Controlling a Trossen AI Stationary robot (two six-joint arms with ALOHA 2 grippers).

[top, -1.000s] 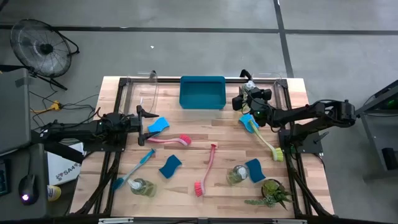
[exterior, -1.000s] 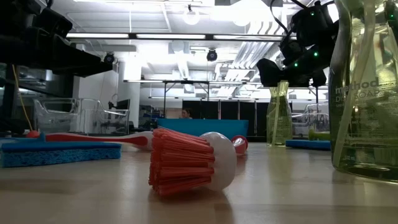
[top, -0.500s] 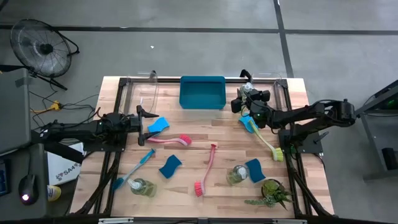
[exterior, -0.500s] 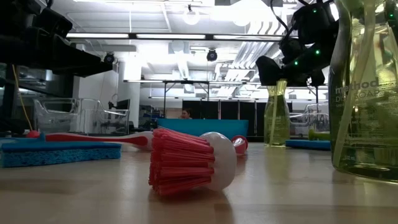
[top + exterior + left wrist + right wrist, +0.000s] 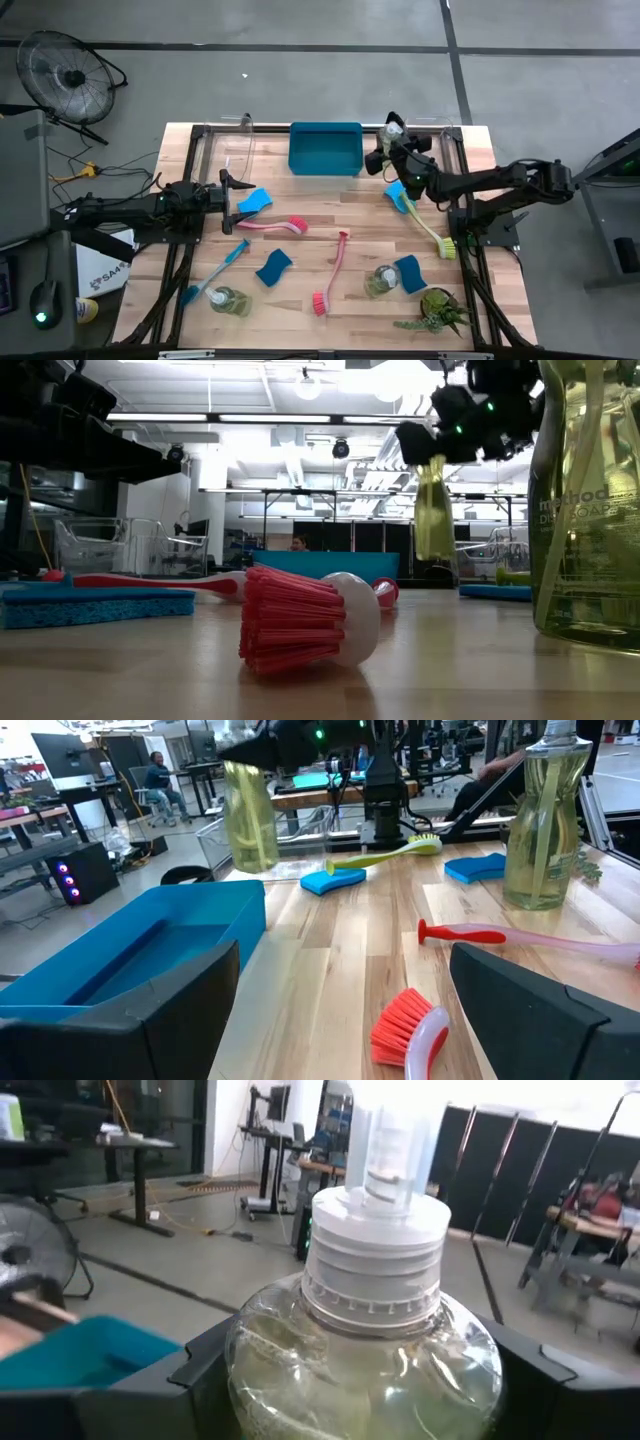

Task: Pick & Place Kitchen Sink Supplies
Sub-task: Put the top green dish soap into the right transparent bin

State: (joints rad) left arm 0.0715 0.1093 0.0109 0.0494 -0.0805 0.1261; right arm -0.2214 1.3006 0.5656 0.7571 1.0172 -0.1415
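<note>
Counted on the wooden surface [image 5: 330, 215] from the high view: four blue sponges, at [image 5: 254, 201], [image 5: 273, 266], [image 5: 409, 272] and [image 5: 396, 191]; four long-handled brushes, namely a pink-red brush [image 5: 272, 225], a second pink-red brush [image 5: 333, 272], a blue brush [image 5: 215, 273] and a yellow-green brush [image 5: 428, 227]; and three clear bottles of yellow-green liquid, two standing at [image 5: 229, 300] and [image 5: 381, 281], the third bottle [image 5: 392, 131] held by the right claw [image 5: 397, 160]. One blue tray [image 5: 325, 148] sits at the far edge and one spiky green plant [image 5: 437, 310] at the near right corner. The right claw is closed around the held bottle beside the tray's right side. The low view shows this bottle [image 5: 434, 508] hanging clear of the surface, which the high view does not settle; the right wrist view shows its white cap and the fingers [image 5: 205, 1370] flanking its shoulders. The left claw [image 5: 232, 193] stands wide open and empty, beside the sponge nearest it; the left wrist view confirms nothing between its fingers [image 5: 520, 1010].
</note>
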